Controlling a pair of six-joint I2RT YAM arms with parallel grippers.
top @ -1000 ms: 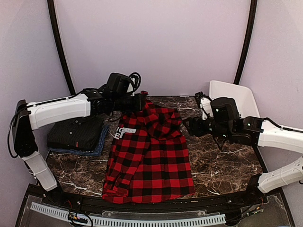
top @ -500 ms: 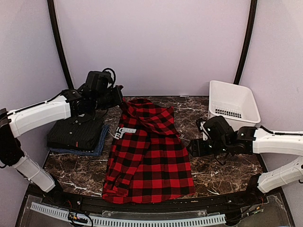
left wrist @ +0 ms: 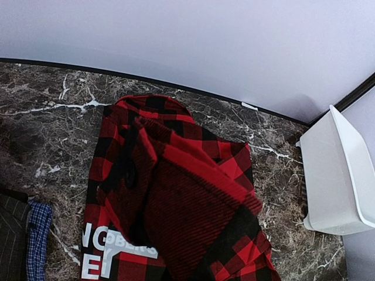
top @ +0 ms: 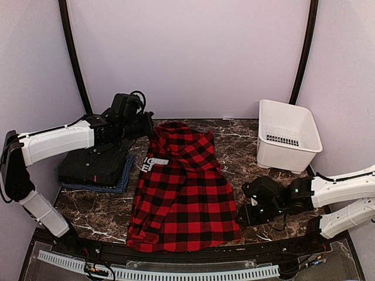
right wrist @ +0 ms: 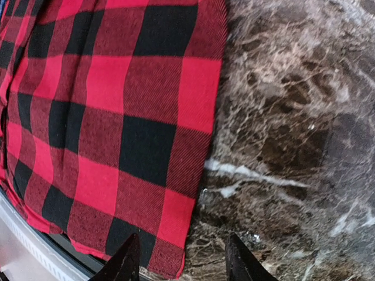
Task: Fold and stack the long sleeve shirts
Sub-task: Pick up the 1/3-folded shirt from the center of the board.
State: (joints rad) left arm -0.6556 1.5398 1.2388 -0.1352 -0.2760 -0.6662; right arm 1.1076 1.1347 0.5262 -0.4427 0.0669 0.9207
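The red-and-black checked shirt (top: pixel 181 187) lies spread in the middle of the marble table, its white block letters (top: pixel 153 164) near its left edge. The black shirt (top: pixel 94 163) with a small red tag lies folded on the blue shirt (top: pixel 125 174) at the left. My left gripper (top: pixel 147 125) holds up the checked shirt's sleeve; its fingers do not show in the left wrist view, which looks down on the sleeve (left wrist: pixel 176 193). My right gripper (right wrist: pixel 180 260) is open and low, its fingertips either side of the shirt's near right edge (right wrist: pixel 105 105).
A white plastic basket (top: pixel 287 137) stands at the back right, also showing in the left wrist view (left wrist: pixel 334 175). The table's black front rail (top: pixel 176 254) runs just below the shirt's hem. Bare marble (right wrist: pixel 293 117) lies to the right of the shirt.
My right arm has swung from beside the basket down to the shirt's near right corner. My left arm drew back left with the checked shirt's sleeve, still holding it up.
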